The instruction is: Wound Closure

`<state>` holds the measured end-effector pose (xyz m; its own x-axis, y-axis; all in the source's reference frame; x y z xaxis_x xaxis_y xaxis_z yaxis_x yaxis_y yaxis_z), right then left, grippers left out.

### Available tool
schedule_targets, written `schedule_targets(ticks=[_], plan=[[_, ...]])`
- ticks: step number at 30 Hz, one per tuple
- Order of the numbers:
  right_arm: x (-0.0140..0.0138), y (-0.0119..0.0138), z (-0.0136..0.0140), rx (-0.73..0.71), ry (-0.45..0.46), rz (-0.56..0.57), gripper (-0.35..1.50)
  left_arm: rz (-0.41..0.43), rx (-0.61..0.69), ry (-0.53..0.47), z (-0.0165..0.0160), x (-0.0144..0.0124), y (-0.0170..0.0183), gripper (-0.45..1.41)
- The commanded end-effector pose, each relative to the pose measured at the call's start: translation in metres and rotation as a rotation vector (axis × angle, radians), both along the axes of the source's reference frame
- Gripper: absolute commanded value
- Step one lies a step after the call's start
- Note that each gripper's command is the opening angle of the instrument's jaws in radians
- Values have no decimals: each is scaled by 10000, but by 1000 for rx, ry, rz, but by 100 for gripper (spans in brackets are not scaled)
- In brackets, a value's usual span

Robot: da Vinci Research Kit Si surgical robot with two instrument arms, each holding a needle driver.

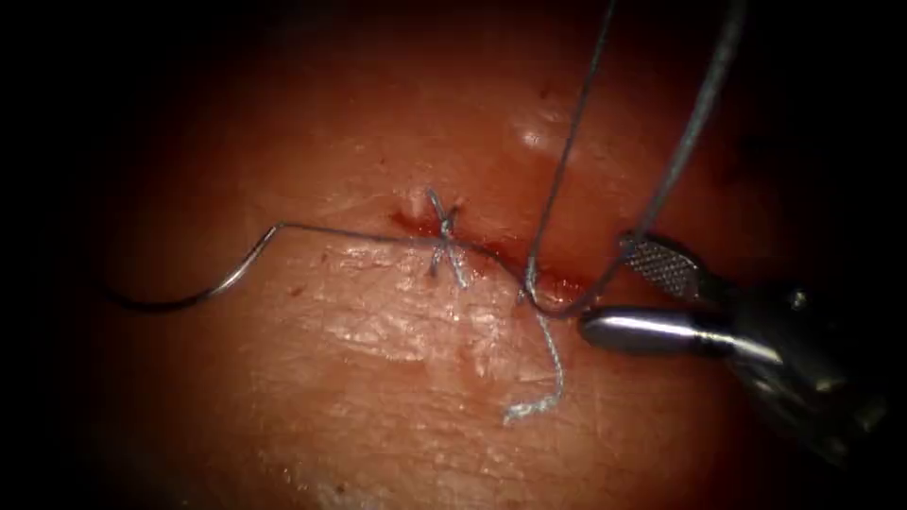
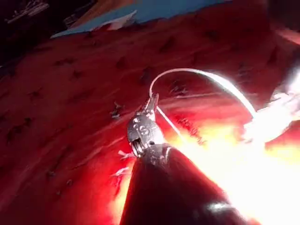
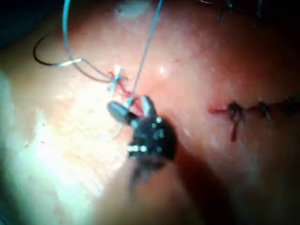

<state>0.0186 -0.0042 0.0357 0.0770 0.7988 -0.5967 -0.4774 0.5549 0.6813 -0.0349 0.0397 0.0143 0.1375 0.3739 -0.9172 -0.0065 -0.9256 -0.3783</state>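
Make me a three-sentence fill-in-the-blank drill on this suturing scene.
1. The right gripper has its jaws ____.
2. The needle lies free on the tissue, to the ____ of the knot in the endoscope view.
3. The left gripper is shut on the ____.
Missing words: open; left; thread.

red tissue [image 1: 378, 378]; grey thread [image 1: 567, 142]; silver needle [image 1: 227, 279].

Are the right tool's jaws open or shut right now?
Open. In the endoscope view the right tool has its two jaws spread apart beside the cut, with thread running between them, not clamped.
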Motion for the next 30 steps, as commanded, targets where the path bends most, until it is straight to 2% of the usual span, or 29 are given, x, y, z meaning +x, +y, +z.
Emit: schedule_targets(ticks=[1,5,12,22,30], plan=[[13,13,13,-4,2,5,104,1,-4,-2,-1,-6,6,-45],[26,20,25,-6,3,10,118,12,-3,-5,-3,-8,4,-45],[42,13,35,-11,9,0,118,13,-9,1,4,-9,2,-45],[60,17,55,-25,4,17,116,14,-11,0,5,-12,-1,-45],[79,19,54,-33,30,34,116,14,-13,0,6,-12,-3,-45]])
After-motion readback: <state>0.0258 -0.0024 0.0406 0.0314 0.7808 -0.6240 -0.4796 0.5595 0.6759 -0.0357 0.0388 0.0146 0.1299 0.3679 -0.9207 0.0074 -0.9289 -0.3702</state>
